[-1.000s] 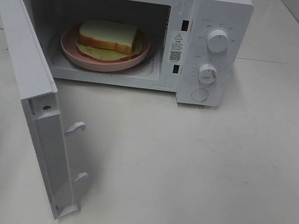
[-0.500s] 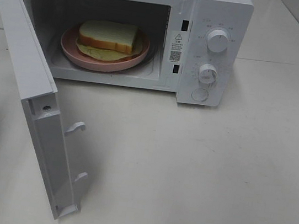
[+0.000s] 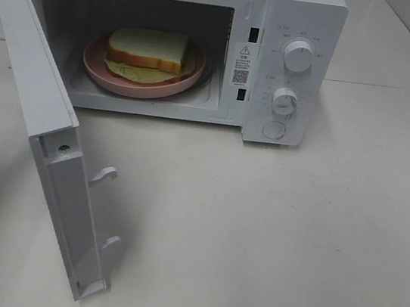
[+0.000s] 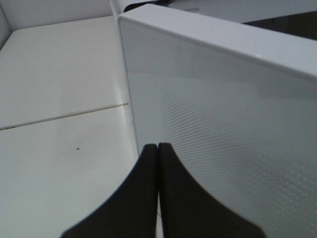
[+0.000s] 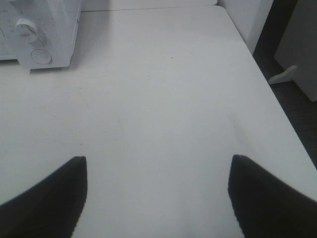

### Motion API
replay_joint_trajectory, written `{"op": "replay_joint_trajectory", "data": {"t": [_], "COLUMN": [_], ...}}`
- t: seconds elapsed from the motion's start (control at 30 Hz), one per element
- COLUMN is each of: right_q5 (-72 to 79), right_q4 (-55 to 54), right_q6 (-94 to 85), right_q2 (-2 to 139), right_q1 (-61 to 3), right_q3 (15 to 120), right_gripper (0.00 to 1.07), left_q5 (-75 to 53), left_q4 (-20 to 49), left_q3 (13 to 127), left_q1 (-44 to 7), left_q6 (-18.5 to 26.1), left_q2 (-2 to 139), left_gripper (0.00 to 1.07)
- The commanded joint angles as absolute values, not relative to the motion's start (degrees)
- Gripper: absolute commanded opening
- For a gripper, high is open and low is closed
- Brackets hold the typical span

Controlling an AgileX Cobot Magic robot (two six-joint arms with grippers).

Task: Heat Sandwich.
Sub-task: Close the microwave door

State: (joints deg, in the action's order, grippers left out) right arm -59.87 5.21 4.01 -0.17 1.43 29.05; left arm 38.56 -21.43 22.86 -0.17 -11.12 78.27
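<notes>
The sandwich [image 3: 148,48] lies on a round pink plate [image 3: 98,70] inside the cavity of the white microwave [image 3: 302,7], white bread slices stacked over a pale yellow-green layer. The microwave door [image 3: 37,99] stands swung wide open toward the left of the desk [image 3: 293,234]. Two white knobs [image 3: 299,56] sit on the control panel at the right. The left fingers [image 4: 143,198] are pressed together with nothing between them, close to the door's outer face [image 4: 223,124]. The right fingers [image 5: 49,203] stand wide apart over bare desk, well away from the microwave.
</notes>
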Motion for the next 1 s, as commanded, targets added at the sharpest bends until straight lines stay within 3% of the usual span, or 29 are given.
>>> {"op": "replay_joint_trajectory", "data": {"t": [0.03, 0.2, 0.37, 0.5, 0.7, 0.83, 1.0], "right_q5": [-59.4, -59.4, -59.4, -59.4, -59.4, -59.4, -59.4], "right_q4": [5.1, 5.1, 5.1, 5.1, 5.1, 5.1, 5.1], "right_q6": [3.6, 3.6, 3.6, 3.6, 3.6, 3.6, 3.6], "right_q2": [-1.8, -1.8, -1.8, -1.8, -1.8, -1.8, -1.8], "right_q1": [1.7, 1.7, 1.7, 1.7, 1.7, 1.7, 1.7], "right_q3": [29.0, 29.0, 29.0, 29.0, 29.0, 29.0, 29.0], "right_gripper": [0.76, 0.76, 0.76, 0.76, 0.76, 0.76, 0.76], "left_q5": [43.0, 48.8, 49.5, 49.7, 50.9, 54.2, 54.0], "left_q4": [-25.0, -30.9, -29.5, -24.1, -15.0, -4.9, 0.9], "left_q3": [22.9, 22.9, 23.1, 23.1, 23.1, 23.4, 25.7], "left_q1": [-0.1, -0.2, -4.1, -9.7, -14.8, -20.5, -25.3], "left_q6": [-13.3, -13.3, -12.0, -6.8, -3.4, 0.0, 2.8], "left_q2": [79.9, 82.9, 85.5, 88.0, 90.0, 92.5, 94.8], "left_gripper": [0.0, 0.0, 0.0, 0.0, 0.0, 0.0, 0.0]}}
